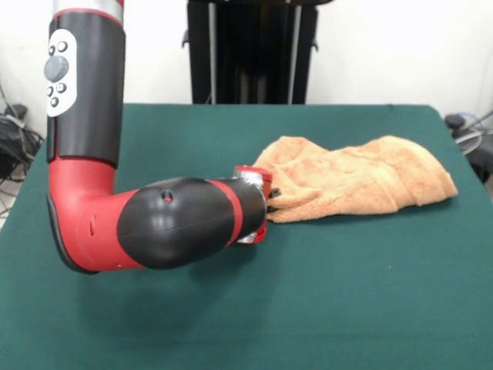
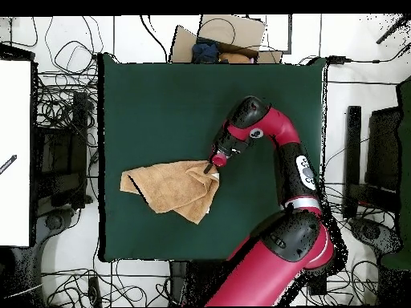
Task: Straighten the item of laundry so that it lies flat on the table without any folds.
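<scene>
The orange-tan towel lies folded and bunched on the dark green table, right of centre in the front view. In the overhead view the towel is a folded wedge left of centre on the table. My gripper sits low at the towel's left end in the front view, mostly hidden behind the arm's wrist. In the overhead view the gripper touches the towel's upper right corner. I cannot tell how it stands.
My red and black arm bends across the left half of the table in the front view. Cables, boxes and stands lie on the floor around the table in the overhead view.
</scene>
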`<state>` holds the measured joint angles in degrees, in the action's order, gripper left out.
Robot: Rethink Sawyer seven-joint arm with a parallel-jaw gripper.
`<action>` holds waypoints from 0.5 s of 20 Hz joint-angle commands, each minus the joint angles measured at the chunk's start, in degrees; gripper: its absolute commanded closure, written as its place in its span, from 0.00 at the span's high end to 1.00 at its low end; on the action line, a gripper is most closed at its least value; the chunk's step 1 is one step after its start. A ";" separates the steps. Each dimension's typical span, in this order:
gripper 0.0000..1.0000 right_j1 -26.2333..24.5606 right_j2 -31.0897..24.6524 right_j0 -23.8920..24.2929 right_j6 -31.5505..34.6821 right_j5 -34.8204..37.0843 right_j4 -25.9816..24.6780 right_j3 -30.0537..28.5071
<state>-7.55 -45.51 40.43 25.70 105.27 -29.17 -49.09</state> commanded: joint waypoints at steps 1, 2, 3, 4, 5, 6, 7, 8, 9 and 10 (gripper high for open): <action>0.00 -1.38 6.31 2.15 -13.46 -4.37 -9.87 7.82; 0.00 -1.15 6.37 2.43 -14.11 -4.87 -9.99 7.44; 0.00 -1.03 6.39 2.57 -14.31 -5.13 -9.96 7.18; 0.00 -1.01 6.40 2.79 -15.07 -5.05 -10.12 7.30; 0.00 -1.01 6.40 2.79 -15.70 -4.80 -10.27 7.54; 0.00 -1.21 6.38 2.82 -16.60 -4.34 -10.52 8.21; 0.00 -1.40 6.34 2.77 -17.52 -4.09 -10.83 8.76; 0.00 -1.70 6.29 2.70 -18.61 -3.71 -11.26 9.62; 0.00 -2.03 6.17 2.55 -19.67 -3.27 -11.61 10.52; 0.00 -2.38 6.08 2.51 -20.73 -2.87 -11.99 11.40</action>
<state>-7.70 -45.51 41.51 18.48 106.88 -30.24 -46.67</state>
